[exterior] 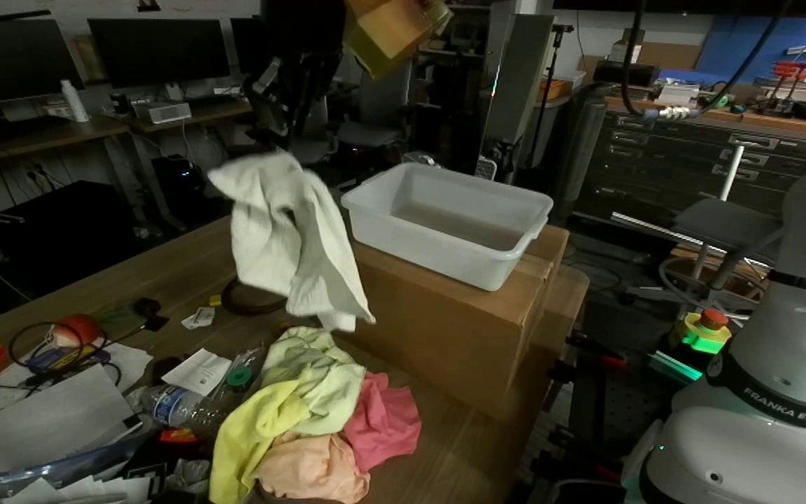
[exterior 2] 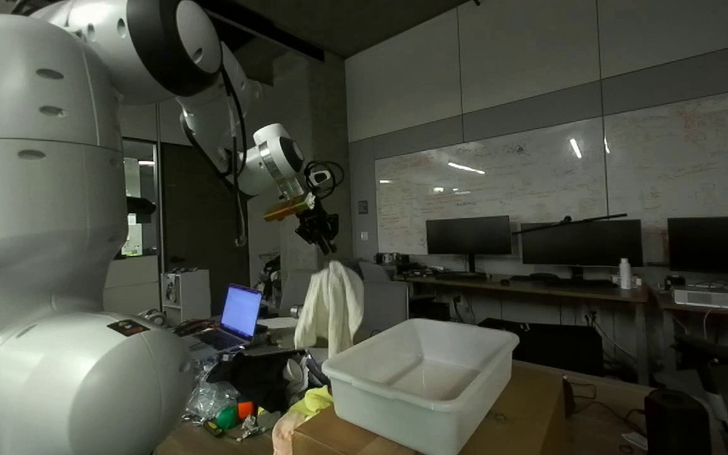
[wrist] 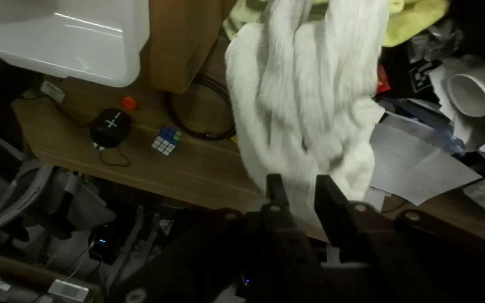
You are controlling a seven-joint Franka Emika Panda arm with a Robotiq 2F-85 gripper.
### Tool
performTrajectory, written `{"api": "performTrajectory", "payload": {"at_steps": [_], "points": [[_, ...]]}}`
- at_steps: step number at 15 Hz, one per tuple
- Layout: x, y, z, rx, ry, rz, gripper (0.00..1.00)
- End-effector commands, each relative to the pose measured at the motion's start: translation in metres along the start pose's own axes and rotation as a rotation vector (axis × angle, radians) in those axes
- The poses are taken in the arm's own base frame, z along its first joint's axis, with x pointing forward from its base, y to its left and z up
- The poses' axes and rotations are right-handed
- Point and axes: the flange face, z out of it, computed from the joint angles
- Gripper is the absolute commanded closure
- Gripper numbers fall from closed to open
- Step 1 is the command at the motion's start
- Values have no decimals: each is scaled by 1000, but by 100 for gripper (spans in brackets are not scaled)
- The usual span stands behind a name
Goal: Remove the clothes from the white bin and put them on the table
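Gripper [wrist: 298, 181] ajar, white cloth [exterior: 291, 252] midair, puzzle cube [wrist: 166, 140] in wrist view alone

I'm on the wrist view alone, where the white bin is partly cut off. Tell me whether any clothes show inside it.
Observer: None that I can see; in both exterior views the white bin shows bare plastic inside.
Operator: Good. Now name a garment outside my picture.
Observer: The pink cloth, lying on the table beside the cardboard box.
Operator: Next, a look from the side.
Observer: In an exterior view the white cloth is in mid-air, its top just below the tool; I can't tell whether they touch.
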Motion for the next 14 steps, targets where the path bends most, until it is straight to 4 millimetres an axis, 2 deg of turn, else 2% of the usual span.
{"api": "performTrajectory", "payload": {"at_steps": [1, 4, 6, 10, 14], "points": [[-6, 7, 9, -94, -20, -45, 41], [-27, 19, 17, -99, -108, -86, 18], [-49, 33, 19, -46, -220, -120, 3], [-104, 74, 11, 71, -451, -160, 0], [-158, 119, -6, 115, -518, -158, 0]]}}
